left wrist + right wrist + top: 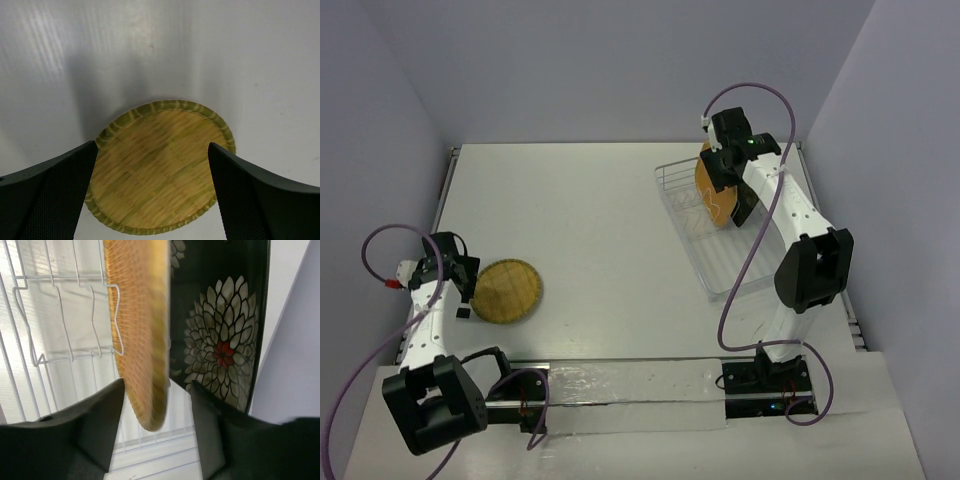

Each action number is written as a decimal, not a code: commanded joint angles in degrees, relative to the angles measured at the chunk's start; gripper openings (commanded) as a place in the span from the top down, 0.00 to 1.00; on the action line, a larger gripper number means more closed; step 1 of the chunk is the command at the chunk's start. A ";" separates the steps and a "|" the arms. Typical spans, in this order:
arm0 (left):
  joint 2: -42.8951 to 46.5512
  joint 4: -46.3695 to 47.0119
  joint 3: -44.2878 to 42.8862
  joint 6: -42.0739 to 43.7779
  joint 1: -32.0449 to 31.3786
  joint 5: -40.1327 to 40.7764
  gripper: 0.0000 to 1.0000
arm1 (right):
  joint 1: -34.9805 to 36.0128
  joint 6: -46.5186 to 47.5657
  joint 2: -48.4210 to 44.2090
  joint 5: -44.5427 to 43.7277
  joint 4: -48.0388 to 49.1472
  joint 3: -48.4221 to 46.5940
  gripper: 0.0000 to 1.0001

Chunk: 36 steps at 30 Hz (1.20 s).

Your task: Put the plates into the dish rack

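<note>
While the rounded-square orange woven-look plate (142,330) stands on edge among the upright tines of the rectangular silver wire dish rack (692,232), the right gripper (156,405) straddles its rim. Its two dark fingers (102,422) are spread, with a sliver of space showing on each side of the rim, so they are not clamped on it. Just beside the orange plate, toward the right of the right wrist view, the square black plate with white-and-red flowers (222,340) also stands upright in the rack. In the overhead view the rack sits in the upper right of the frame, near the right edge of the white table (610,210).

Well apart from the rack, in the lower left of the overhead view, the smaller round yellow-green woven-look plate (507,291) lies flat on the table. The left gripper (151,150) hangs over it with its pincer spread wide. One black finger shows at each lower corner of the left wrist view, with the plate between them. Whether the fingertips touch the plate cannot be told.
</note>
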<state>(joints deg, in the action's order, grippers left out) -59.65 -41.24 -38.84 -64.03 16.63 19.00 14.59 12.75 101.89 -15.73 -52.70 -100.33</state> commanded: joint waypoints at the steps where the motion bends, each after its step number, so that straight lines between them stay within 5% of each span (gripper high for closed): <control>1: 4.55 -2.42 1.62 -3.75 2.58 0.68 0.01 | 0.00 -1.56 -1.39 -0.51 4.22 0.58 0.32; 14: 3.19 -0.72 7.25 -4.92 3.58 -0.82 0.01 | -0.51 -3.68 -9.12 3.13 7.95 0.27 0.01; 26: -6.32 16.89 14.12 1.52 3.58 -12.53 0.01 | -1.03 -5.69 -12.01 4.15 8.50 -2.03 0.00; 30: -10.28 21.93 14.85 3.50 3.58 -16.21 0.08 | -1.05 -6.17 -13.07 3.94 8.59 -0.98 0.00; 36: -15.06 25.43 15.18 4.56 3.58 -18.22 0.38 | -1.06 -6.97 -16.12 3.60 9.55 1.65 0.00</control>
<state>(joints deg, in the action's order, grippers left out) -69.22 -15.49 -27.69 -60.69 20.14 5.89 13.89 7.04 90.38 -11.64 -46.10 -99.70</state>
